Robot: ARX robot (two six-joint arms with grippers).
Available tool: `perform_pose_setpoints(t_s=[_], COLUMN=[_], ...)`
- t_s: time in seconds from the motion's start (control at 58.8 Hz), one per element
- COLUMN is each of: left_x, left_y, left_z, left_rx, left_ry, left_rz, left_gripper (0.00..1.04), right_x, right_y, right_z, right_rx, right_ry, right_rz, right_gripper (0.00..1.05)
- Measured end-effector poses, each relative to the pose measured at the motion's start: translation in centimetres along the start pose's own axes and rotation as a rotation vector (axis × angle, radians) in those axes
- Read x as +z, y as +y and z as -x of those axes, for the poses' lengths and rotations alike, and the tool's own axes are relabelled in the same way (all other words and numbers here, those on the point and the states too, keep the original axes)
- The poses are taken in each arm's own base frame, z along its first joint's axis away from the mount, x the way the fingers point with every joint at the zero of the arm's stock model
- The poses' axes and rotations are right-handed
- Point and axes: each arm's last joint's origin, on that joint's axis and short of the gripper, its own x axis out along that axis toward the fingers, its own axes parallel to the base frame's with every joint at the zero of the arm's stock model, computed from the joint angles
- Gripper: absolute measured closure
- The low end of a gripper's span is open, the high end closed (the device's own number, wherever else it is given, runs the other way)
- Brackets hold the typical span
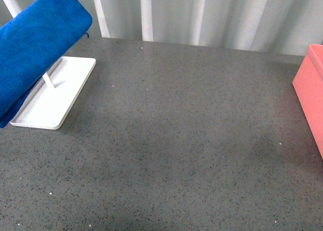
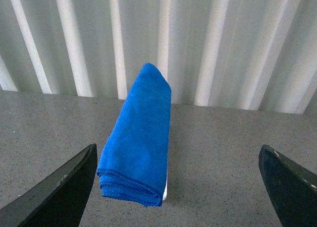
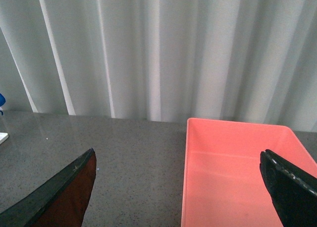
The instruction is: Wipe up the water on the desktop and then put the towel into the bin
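Grey speckled stone of the table [image 1: 171, 155] fills the near ground. No puddle reads on it, only a faintly darker patch mid-surface that may be shadow. Neither arm shows in the front view.

Left jaws: spread wide, nothing between them, aimed along the table at the towel [image 2: 138, 138]. Right jaws: likewise apart and empty, facing the bin [image 3: 237, 177], which looks bare inside.

Further out, left side: the towel hangs folded in thick layers over a slanted white upright rising from the white tray [image 1: 55, 105], stitched edges toward the left wrist camera. It is not lying on the table itself. Far right edge: the bin, only partly in frame, well apart from the towel. Behind everything is a pale pleated curtain [image 1: 202, 14].

Judgement: the step in hand is fetching the towel; wiping and binning are not begun. To do it well:
- Centre the left jaws on the folded end.
- Close across all layers so none slips loose.
- Lift clear of the upright before drawing back, or the tray may drag or tip.
- Keep the bundle folded for a firm wiping pad.
- Locate the wet spot first; I cannot tell it from these views.
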Motion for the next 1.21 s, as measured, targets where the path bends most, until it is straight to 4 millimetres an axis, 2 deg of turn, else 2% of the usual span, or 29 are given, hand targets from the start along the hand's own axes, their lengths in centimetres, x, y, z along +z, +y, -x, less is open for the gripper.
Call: perform_pose_setpoints(t_s=[0.8, 0.885, 0.953, 1.004, 1.089, 1.157, 1.208], left_x=[0.0, 0.2, 1.5, 2.6, 6.1, 9.3, 12.2], left_y=[0.0, -0.3, -0.6, -0.8, -1.1, -1.5, -2.1], left_z=[0.0, -0.2, -1.0, -2.0, -4.7, -7.5, -11.3], left_rx=[0.000, 0.147, 0.221, 0.212, 0.177, 0.144, 0.097], left_ry=[0.003, 0.294, 0.474, 0.485, 0.411, 0.336, 0.297], left_rz=[0.000, 0.086, 0.104, 0.114, 0.114, 0.078, 0.018], left_gripper=[0.07, 0.07, 0.07, 0.07, 0.07, 0.07, 0.07], right_x=[0.0, 0.0, 0.0, 0.0, 0.0, 0.0, 0.0], right_y=[0.0, 0.0, 0.0, 0.0, 0.0, 0.0, 0.0], right_z=[0.0, 0.0, 0.0, 0.0, 0.0, 0.0, 0.0], right_rx=[0.000, 0.000, 0.000, 0.003, 0.000, 0.000, 0.000], right_ry=[0.000, 0.000, 0.000, 0.000, 0.000, 0.000, 0.000], right_rz=[0.000, 0.000, 0.000, 0.000, 0.000, 0.000, 0.000], right_gripper=[0.07, 0.07, 0.07, 0.07, 0.07, 0.07, 0.07])
